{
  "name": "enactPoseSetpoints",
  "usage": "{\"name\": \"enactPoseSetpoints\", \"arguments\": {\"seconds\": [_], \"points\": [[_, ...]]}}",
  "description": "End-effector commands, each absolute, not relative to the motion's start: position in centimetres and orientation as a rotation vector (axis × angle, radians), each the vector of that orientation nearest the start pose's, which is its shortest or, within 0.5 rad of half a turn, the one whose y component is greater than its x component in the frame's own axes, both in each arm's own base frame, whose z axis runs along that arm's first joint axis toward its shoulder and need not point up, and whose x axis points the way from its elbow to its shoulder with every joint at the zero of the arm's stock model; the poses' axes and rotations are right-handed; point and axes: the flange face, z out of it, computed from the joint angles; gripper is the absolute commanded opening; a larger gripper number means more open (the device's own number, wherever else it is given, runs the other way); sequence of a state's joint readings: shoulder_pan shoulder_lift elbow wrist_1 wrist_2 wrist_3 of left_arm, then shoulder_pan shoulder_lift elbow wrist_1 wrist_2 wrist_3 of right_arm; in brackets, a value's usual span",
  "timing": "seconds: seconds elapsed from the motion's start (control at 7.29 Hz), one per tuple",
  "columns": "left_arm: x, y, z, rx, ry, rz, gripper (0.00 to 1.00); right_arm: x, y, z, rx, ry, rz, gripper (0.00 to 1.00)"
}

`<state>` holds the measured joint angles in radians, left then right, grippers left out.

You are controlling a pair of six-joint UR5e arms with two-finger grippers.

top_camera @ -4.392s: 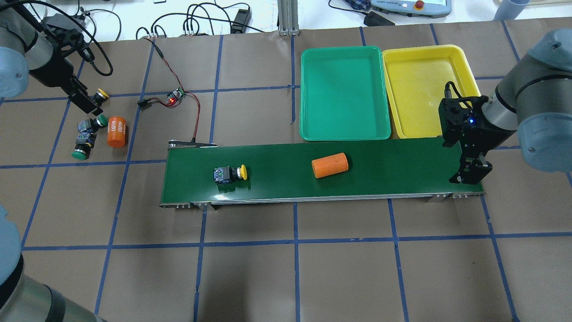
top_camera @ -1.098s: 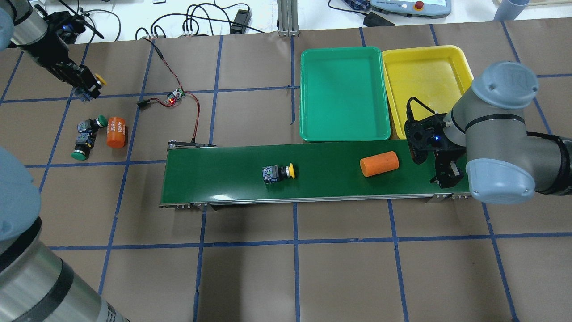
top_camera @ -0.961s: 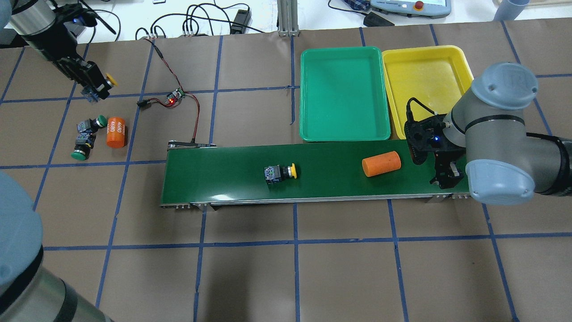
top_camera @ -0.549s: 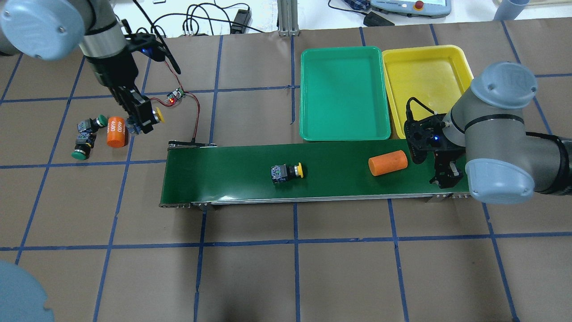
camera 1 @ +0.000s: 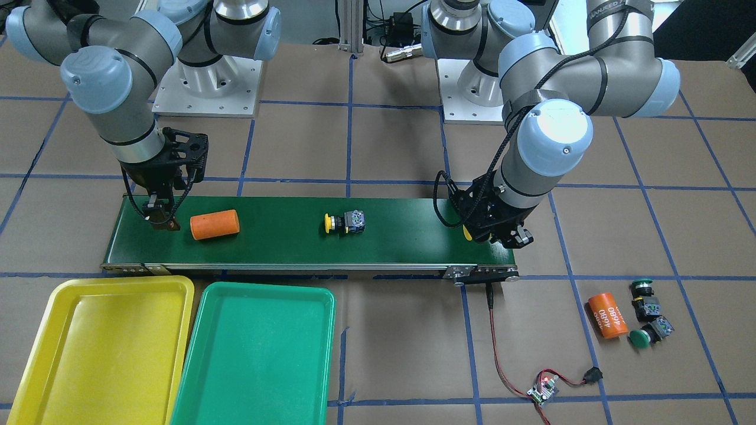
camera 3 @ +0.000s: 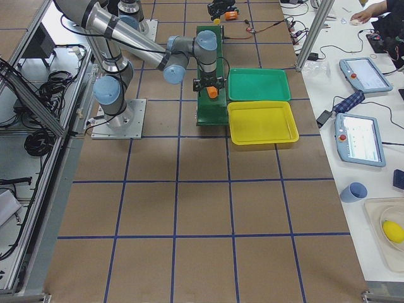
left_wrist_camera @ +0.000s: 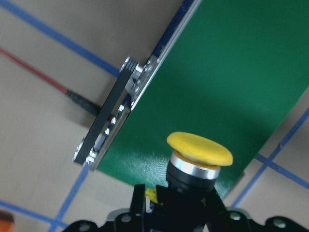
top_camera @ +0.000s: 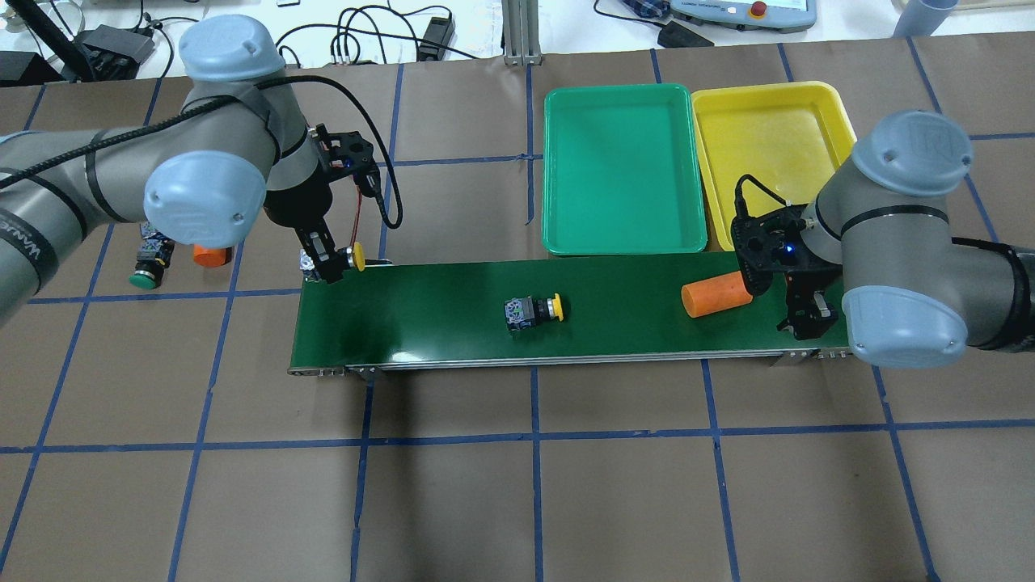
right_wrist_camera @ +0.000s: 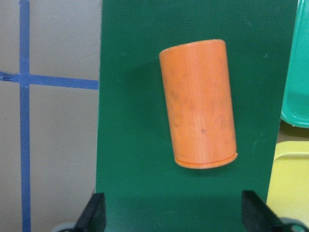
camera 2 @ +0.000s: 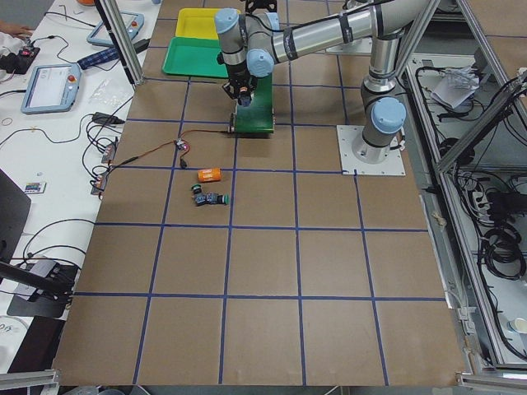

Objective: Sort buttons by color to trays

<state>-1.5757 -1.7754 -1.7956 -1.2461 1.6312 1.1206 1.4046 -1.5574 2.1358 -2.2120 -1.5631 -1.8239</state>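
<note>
Two grippers hang over the conveyor belt (top_camera: pixel 420 323): the left gripper (top_camera: pixel 327 265) clasps one yellow button (top_camera: pixel 356 257) above its left end, and the right gripper (top_camera: pixel 807 317) is spread wide just beside the orange cylinder (top_camera: pixel 716 294). A second yellow button (top_camera: pixel 534 311) lies mid-belt. Beyond, the green tray (top_camera: pixel 623 247) and yellow tray (top_camera: pixel 768 86) sit side by side.

Bright, even light falls from above. The brown paper-covered table (top_camera: pixel 517 501) carries only faint, soft shadows beside the long dark-green conveyor belt (top_camera: pixel 420 323), whose near edge shows a pale sheen. The shallow yellow plastic tray (camera 1: pixel 100 354) glints. Both wrist views are slightly soft.
</note>
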Motion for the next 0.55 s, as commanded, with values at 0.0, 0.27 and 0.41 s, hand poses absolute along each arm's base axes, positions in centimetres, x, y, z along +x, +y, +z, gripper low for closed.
{"name": "enactPoseSetpoints", "arguments": {"seconds": [0.0,0.27,0.41], "points": [[-13.6,-49.4,29.2,1.741,2.628,0.141,0.00,6.0,-45.5,28.0,-2.352,2.154,-0.065,1.00],[-14.5,-48.8,26.0,1.749,2.604,0.076,0.00,6.0,-45.6,28.0,-2.349,2.158,-0.065,1.00],[-14.4,-48.4,24.1,1.738,2.639,0.062,0.00,6.0,-45.7,28.0,-2.347,2.160,-0.065,1.00]]}}
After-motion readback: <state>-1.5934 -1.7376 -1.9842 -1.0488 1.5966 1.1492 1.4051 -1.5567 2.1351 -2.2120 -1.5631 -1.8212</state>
